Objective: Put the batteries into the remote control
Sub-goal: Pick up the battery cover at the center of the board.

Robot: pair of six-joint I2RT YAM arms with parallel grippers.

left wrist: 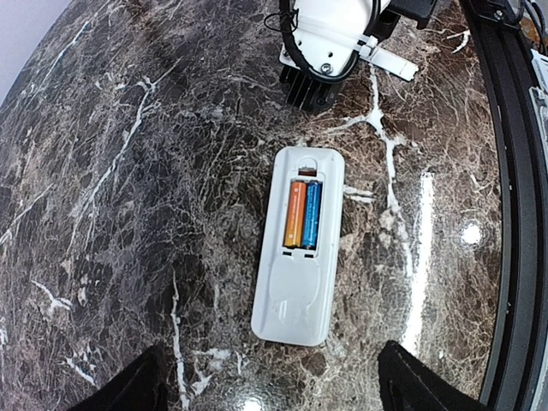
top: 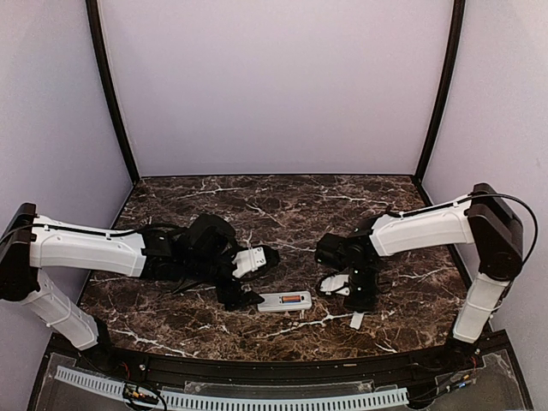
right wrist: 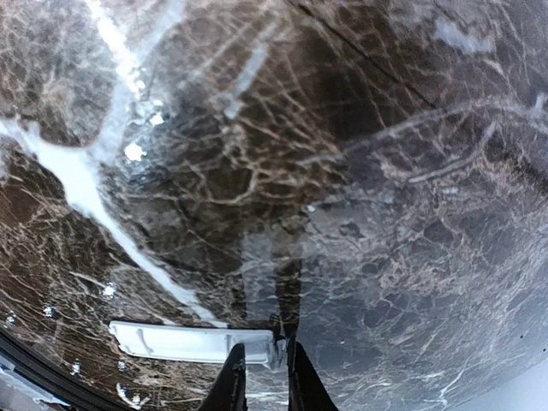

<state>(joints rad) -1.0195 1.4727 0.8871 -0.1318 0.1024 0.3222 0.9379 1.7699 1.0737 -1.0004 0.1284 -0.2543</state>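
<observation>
White remote control [left wrist: 295,291] with batteries [left wrist: 303,214] seated, left hand [left wrist: 278,390] spread above, right hand [right wrist: 265,368] pinching cover [right wrist: 184,341] at table [top: 257,205] edge

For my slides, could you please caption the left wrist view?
The remote control lies bay-up, both batteries seated inside.

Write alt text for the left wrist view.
A white remote control lies face down on a dark marble table, its open bay holding two batteries side by side, one orange, one blue. The left gripper is spread wide, its dark fingers at the bottom corners; part of the other arm shows at the top.
</observation>
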